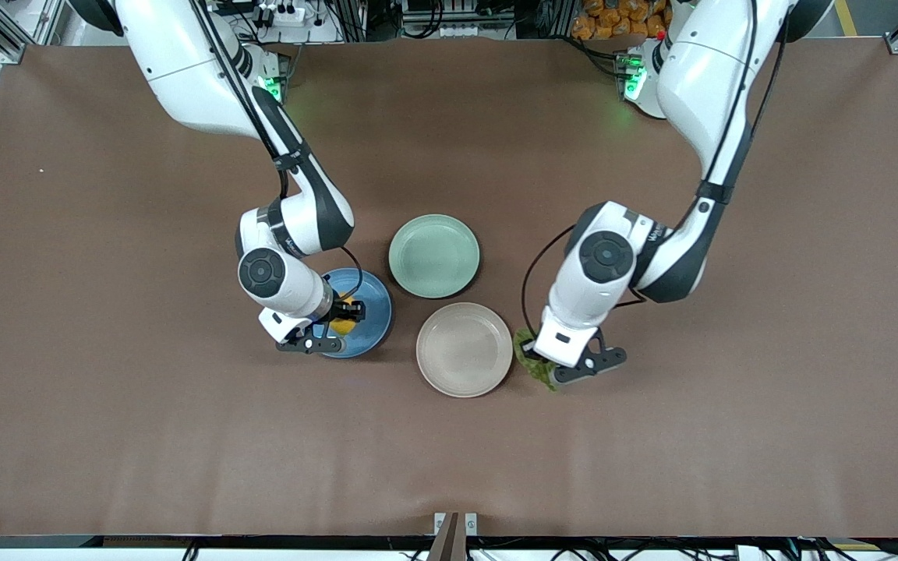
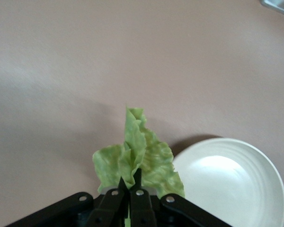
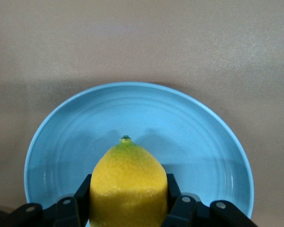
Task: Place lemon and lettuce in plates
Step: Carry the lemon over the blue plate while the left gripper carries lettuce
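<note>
Desk (image 1: pixel 106 405): brown, carrying three plates close together.
Blue plate (image 1: pixel 375 315), toward the right arm's end: right gripper (image 1: pixel 346 310) over it, jaws clamped on the lemon (image 3: pixel 128 187), seemingly not yet set down.
Beige plate (image 1: pixel 464 349): bare.
Mint-green plate (image 1: pixel 434 255): bare, no part in the job.
Lettuce (image 2: pixel 139 158): just beside the beige plate, pinched in the narrow jaws of the left gripper (image 2: pixel 130 182).
Judged: both items gripped, neither yet delivered.
</note>
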